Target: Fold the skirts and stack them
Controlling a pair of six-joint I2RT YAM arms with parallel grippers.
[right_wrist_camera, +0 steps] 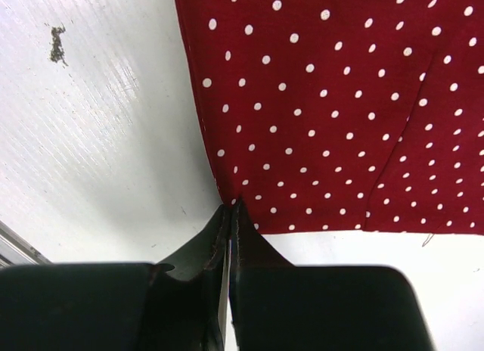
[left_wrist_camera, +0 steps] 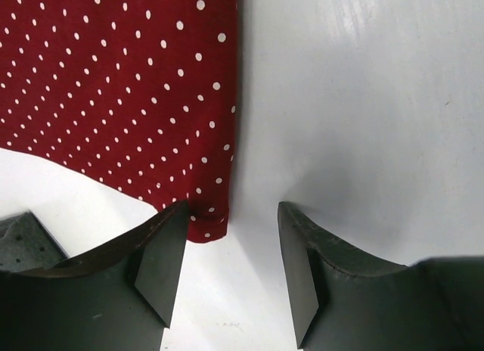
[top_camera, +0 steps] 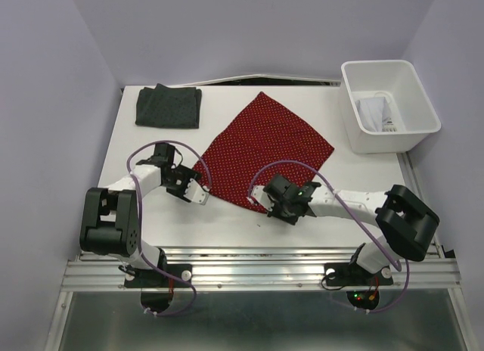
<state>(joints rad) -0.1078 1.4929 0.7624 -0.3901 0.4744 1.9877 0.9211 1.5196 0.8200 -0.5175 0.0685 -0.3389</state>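
The red skirt with white dots point(top_camera: 265, 143) lies spread flat mid-table. My left gripper point(top_camera: 198, 195) is open at its near left corner; in the left wrist view the corner point(left_wrist_camera: 204, 222) lies on the table beside the left finger point(left_wrist_camera: 162, 260), with the gripper point(left_wrist_camera: 231, 215) over it. My right gripper point(top_camera: 266, 205) is shut on the skirt's near right corner; in the right wrist view the gripper point(right_wrist_camera: 231, 209) pinches the red skirt point(right_wrist_camera: 333, 101) at its tip. The dark charcoal skirt point(top_camera: 168, 107) lies folded at the back left. The white skirt point(top_camera: 373, 111) is in the bin.
A white plastic bin point(top_camera: 428, 101) stands at the back right, on the table's corner. The aluminium rail point(top_camera: 257, 269) runs along the near edge by the arm bases. Purple walls close in the left, back and right sides.
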